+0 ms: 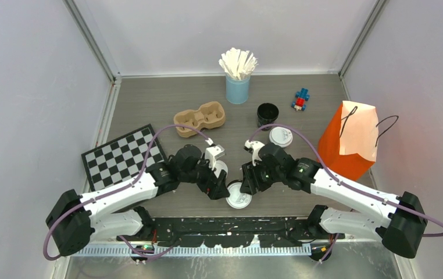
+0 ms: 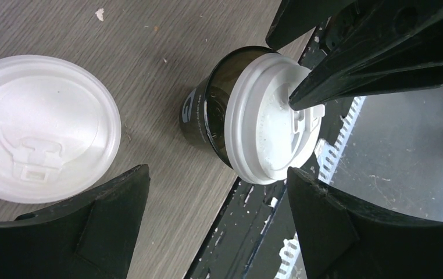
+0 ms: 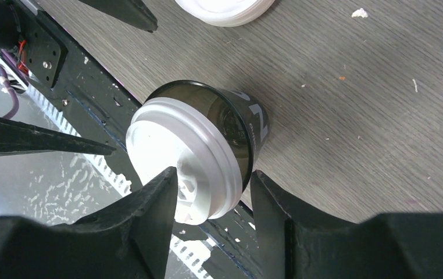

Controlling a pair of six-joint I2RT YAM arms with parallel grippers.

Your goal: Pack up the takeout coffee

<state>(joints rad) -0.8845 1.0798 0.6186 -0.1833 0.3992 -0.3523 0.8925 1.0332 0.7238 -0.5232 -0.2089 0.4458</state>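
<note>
Two arms are seen from above, brought together at the near edge of the table (image 1: pixel 167 96) over a black takeout cup (image 1: pixel 238 199) capped in white. The left gripper (image 1: pixel 219 187) and the right gripper (image 1: pixel 249 185) are set on either side of it. A loose lid (image 1: pixel 221 168) is partly hidden under the left gripper. Farther back, a second black cup (image 1: pixel 267 115) stands uncovered, with another white lid (image 1: pixel 281 136) just beside it. A cardboard carrier (image 1: pixel 200 118), a light-blue cup of stirrers (image 1: pixel 238 87), an orange paper bag (image 1: pixel 353 142), a checkerboard (image 1: pixel 123 157) and a small toy (image 1: pixel 301 100) are also laid out.

From the left wrist, the left gripper (image 2: pixel 217 171) is shown spread wide with nothing held. The takeout cup (image 2: pixel 199 116) is placed just ahead of the gap and is touched by neither finger. Its sip lid (image 2: pixel 268 128) is seated askew, so that the cup's dark rim is exposed on one side. The lid's top is met by the tip of one finger (image 2: pixel 370 64) of the right gripper. The loose lid (image 2: pixel 39 128) is laid flat on the table to the side.

From the right wrist, the right gripper (image 3: pixel 213 174) is seen astride the edge of the sip lid (image 3: pixel 161 139). One finger is set over the lid's top and the other outside it, by the wall of the takeout cup (image 3: pixel 239 125). Whether the lid is actually clamped cannot be told.
</note>
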